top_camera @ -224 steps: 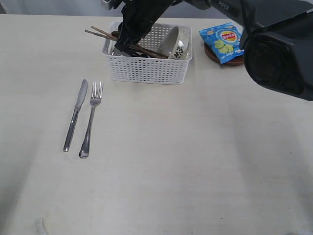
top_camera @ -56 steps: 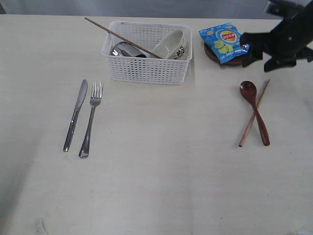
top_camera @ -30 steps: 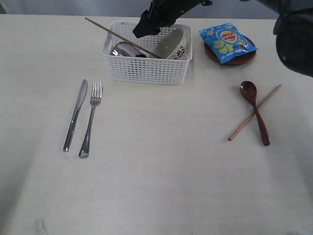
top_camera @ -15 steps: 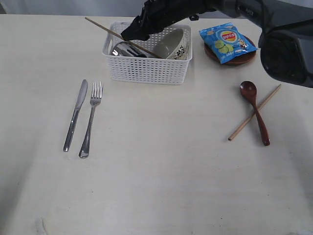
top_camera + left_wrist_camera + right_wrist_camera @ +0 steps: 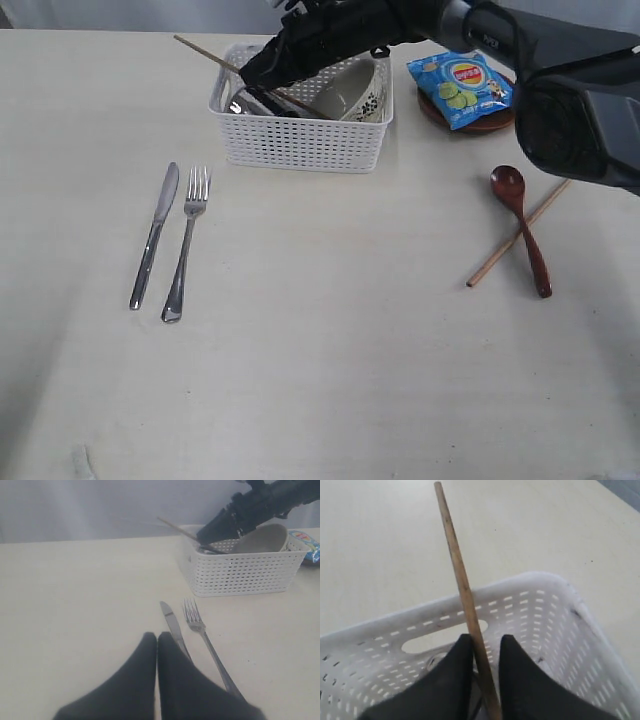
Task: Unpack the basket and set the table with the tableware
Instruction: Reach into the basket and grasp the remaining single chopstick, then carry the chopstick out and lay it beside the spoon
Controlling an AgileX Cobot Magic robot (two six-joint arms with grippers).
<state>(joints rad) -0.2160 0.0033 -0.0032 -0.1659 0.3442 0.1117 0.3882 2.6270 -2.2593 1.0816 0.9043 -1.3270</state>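
Observation:
The white basket [image 5: 300, 145] stands at the table's [image 5: 330, 350] far middle, holding the white bowl [image 5: 352, 92] and one wooden chopstick [image 5: 200, 50] that sticks out over its left rim. My right gripper [image 5: 258, 88] is down inside the basket, open, its fingers either side of that chopstick [image 5: 455, 555]; one finger touches it and the other stands a little apart. Knife [image 5: 155, 235] and fork [image 5: 185, 245] lie side by side at the left. The dark red spoon [image 5: 522, 225] and the other chopstick [image 5: 510, 245] lie crossed at the right. My left gripper [image 5: 157, 637] is shut and empty well short of the knife [image 5: 170, 620].
A blue snack bag [image 5: 460, 82] lies on the brown plate [image 5: 482, 123] right of the basket. My right arm [image 5: 560, 70] stretches from the right edge across the bag and the basket's back. The steel cup is not clearly visible.
The right gripper has reached further left and down into the basket, around the chopstick. Before that, the spoon and one chopstick came to lie on the table at the right.

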